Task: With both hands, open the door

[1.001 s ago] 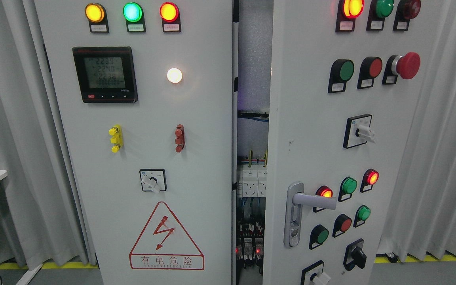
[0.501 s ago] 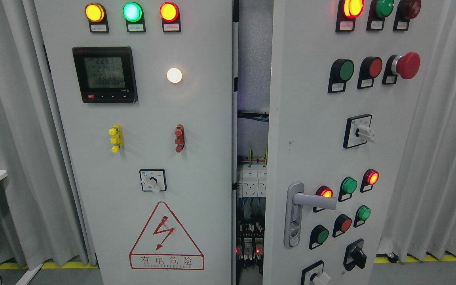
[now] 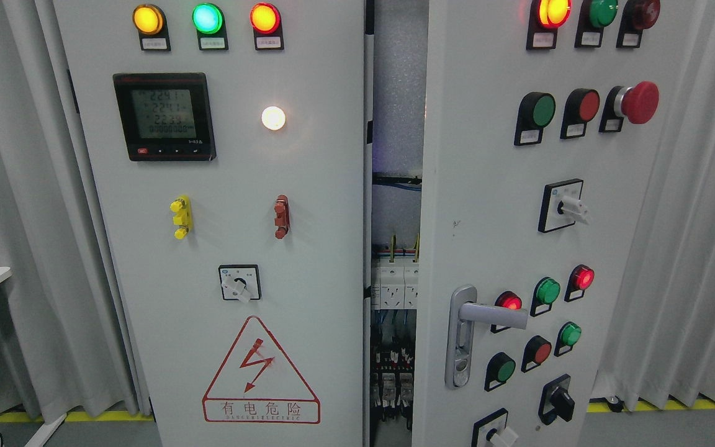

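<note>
Neither hand shows anywhere in the frame, so how their fingers stand cannot be told and neither arm can be judged the nearer. The right door (image 3: 488,205) stands slightly ajar at centre right, its lever handle (image 3: 493,314) at lower right lying horizontal and pointing right. Between its edge and the left door (image 3: 227,248) runs a tall narrow gap showing breakers (image 3: 393,284); push buttons (image 3: 547,290) crowd just beside the handle.

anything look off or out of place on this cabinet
The right door stands ajar, leaving a gap that exposes breakers and wiring while the panel lamps are lit. A small dark mark shows on that door. Nothing else stands out.
</note>
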{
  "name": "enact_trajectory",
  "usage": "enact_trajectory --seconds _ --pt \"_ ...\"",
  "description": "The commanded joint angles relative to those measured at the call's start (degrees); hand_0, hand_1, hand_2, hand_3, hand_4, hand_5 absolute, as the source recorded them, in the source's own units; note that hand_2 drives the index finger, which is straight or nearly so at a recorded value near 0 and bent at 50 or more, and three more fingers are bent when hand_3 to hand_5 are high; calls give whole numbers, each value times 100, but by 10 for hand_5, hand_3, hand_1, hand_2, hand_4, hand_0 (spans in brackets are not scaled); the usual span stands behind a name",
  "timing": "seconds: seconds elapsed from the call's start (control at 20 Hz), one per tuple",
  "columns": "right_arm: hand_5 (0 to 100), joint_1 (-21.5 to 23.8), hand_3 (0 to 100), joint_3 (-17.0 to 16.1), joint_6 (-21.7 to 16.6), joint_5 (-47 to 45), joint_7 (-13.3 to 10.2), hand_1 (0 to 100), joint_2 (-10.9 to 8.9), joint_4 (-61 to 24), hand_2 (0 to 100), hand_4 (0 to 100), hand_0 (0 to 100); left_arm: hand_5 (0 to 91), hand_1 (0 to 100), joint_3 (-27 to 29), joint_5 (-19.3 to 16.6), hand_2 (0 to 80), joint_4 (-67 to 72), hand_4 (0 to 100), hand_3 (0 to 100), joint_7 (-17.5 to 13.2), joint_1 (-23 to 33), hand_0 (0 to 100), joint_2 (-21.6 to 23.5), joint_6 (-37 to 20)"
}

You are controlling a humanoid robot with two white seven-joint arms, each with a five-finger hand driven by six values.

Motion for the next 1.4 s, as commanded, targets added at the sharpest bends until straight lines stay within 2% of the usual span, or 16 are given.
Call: enact_trajectory --seconds 0.0,0.15,0.25,0.4,0.5,0.7,0.85,1.0,1.15,1.35 --pt "0 0 0 2 3 4 14 0 -44 0 0 0 219 0 0 -356 399 28 -1167 34 28 -25 -693 288 509 45" --pt "0 0 0 2 3 4 6 0 -44 0 0 0 219 0 0 -347 1031 28 -1167 34 28 -16 -1141 288 527 89" --pt "0 0 0 -6 3 4 6 0 -44 0 0 0 219 0 0 -347 1226 28 -1167 34 28 -7 -1379 288 483 343" --pt "0 0 0 2 3 -5 14 0 -44 0 0 0 219 0 0 -146 1700 28 -1167 33 28 142 -1661 288 317 887" --pt "0 0 0 -6 3 4 6 0 -44 0 0 0 219 0 0 170 1920 28 -1167 33 28 186 -1801 288 -16 1431" --pt "0 0 0 -6 3 4 6 0 -44 0 0 0 219 0 0 637 1939 28 -1158 33 28 186 -2021 288 -597 2382" --pt "0 0 0 2 3 4 6 0 -44 0 0 0 219 0 0 690 1991 28 -1149 33 28 186 -2337 288 -651 2506" --pt "0 0 0 -6 3 4 6 0 -44 0 0 0 219 0 0 699 2438 28 -1114 34 28 195 -2829 288 -651 2524" --pt "0 0 0 -6 3 4 14 0 -44 0 0 0 219 0 0 883 2518 28 -930 34 28 195 -3242 288 -747 2857" --pt "0 0 0 2 3 4 14 0 -44 0 0 0 219 0 0 1365 2519 28 -587 34 28 204 -3629 288 -1510 3910"
